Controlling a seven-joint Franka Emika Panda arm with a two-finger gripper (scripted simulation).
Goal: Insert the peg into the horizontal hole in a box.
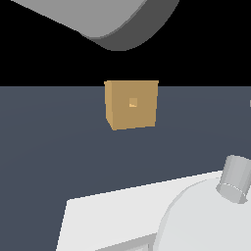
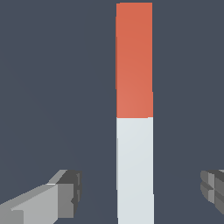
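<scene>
On the dark blue-grey bench (image 1: 59, 157) in the exterior view, the box (image 1: 131, 105) sat near the far edge, tan, upright, its top edge just crossing the line where bench met black background. Horizontal hole (image 1: 133, 102) showed as a small square at the centre of the facing side, opening toward the camera. Bench surface lay bare on both sides of the box and in front of it, out to the pale robot parts filling the lower part of that view; a grey rounded arm link (image 1: 112, 24) hung across the top. Peg not visible in the exterior view. Wrist view: the peg (image 2: 134, 113) lay flat on the bench, long edges straight and parallel, red-orange half (image 2: 134, 61) at the end away from the camera, pale grey-white half (image 2: 135, 170) toward it, running out of frame. The pincer (image 2: 142, 194) was spread wide, one finger (image 2: 65, 194) on one side of the white half and the other finger (image 2: 214, 190) on the opposite side, clear gaps between each finger and the peg's edges, no contact. Box not seen in the wrist view, so peg-to-box spacing could not be told.
</scene>
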